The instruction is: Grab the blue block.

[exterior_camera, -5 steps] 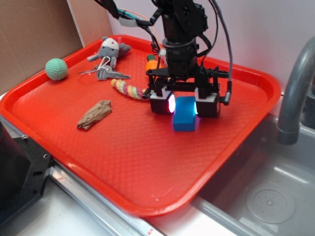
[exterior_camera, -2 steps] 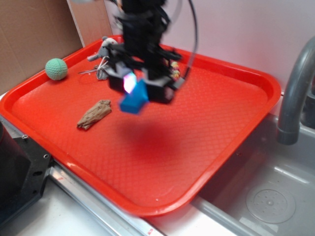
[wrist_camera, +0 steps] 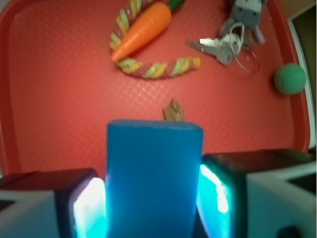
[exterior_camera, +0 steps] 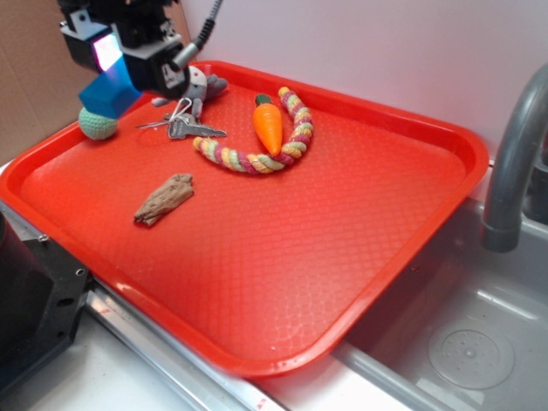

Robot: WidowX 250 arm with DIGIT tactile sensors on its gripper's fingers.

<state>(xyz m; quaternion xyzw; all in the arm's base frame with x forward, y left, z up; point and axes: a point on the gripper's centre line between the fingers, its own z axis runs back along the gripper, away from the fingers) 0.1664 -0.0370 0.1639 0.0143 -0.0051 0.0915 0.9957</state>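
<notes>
Holding the blue block [wrist_camera: 154, 178] clenched between both lit pads, my gripper [exterior_camera: 116, 64] hangs high over the far left corner of the red tray [exterior_camera: 257, 282], above the green ball [exterior_camera: 97, 126]. From the wrist camera the block fills the gap squarely, with the carrot [wrist_camera: 143, 27], rope toy [wrist_camera: 156, 68], keys [wrist_camera: 218, 48] and wood chip [wrist_camera: 174, 111] lying well below. I judge the grab done; nothing seems left but keeping hold.
</notes>
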